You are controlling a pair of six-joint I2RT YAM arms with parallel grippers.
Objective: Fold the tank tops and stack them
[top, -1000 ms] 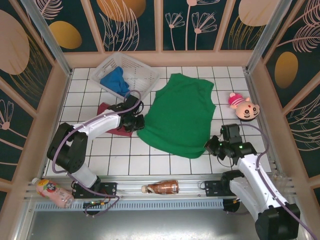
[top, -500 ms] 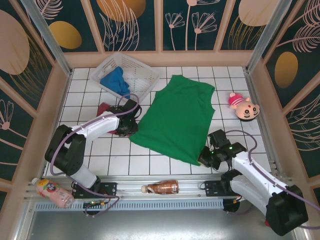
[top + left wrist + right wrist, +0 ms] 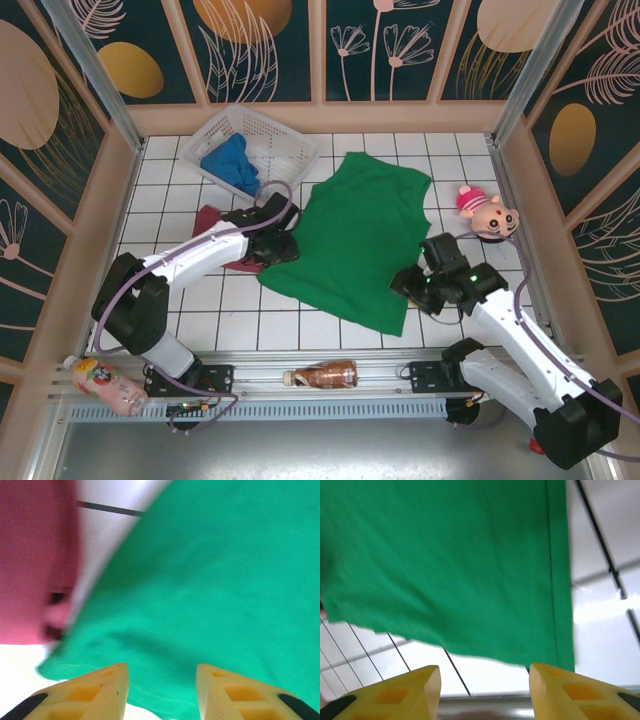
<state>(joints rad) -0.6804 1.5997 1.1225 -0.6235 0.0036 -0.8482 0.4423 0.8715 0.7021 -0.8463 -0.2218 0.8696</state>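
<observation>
- Green tank top (image 3: 360,240): lies spread flat across the centre of the white tiled table (image 3: 200,310), straps toward the upper right and hem toward the lower centre.
- Maroon tank top (image 3: 212,218): left of centre, crumpled flat on the tiles, partly covered by the left arm. In the left wrist view it fills the upper left (image 3: 30,560), just beside the green cloth (image 3: 225,580).
- Blue tank top (image 3: 232,165): bunched inside the white lattice basket (image 3: 290,150), upper left of the frame.
- Left gripper (image 3: 283,247): at the left edge of the green top. In the wrist view its yellow fingertips (image 3: 161,680) stand spread, with nothing pinched between them and the green cloth ahead.
- Right gripper (image 3: 405,285): at the lower right edge of the green top. In the wrist view its fingertips (image 3: 485,680) stand spread with nothing between them, and the cloth's ribbed edge band (image 3: 560,580) runs down the right side.
- Pink plush toy (image 3: 485,212): right of the green top, apart from it.
- Brown drink bottle (image 3: 325,376): lies on the rail at bottom centre; its label print is too small to read.
- Pink-labelled bottle (image 3: 100,383): lower left of the frame; its label writing is too small to read.
</observation>
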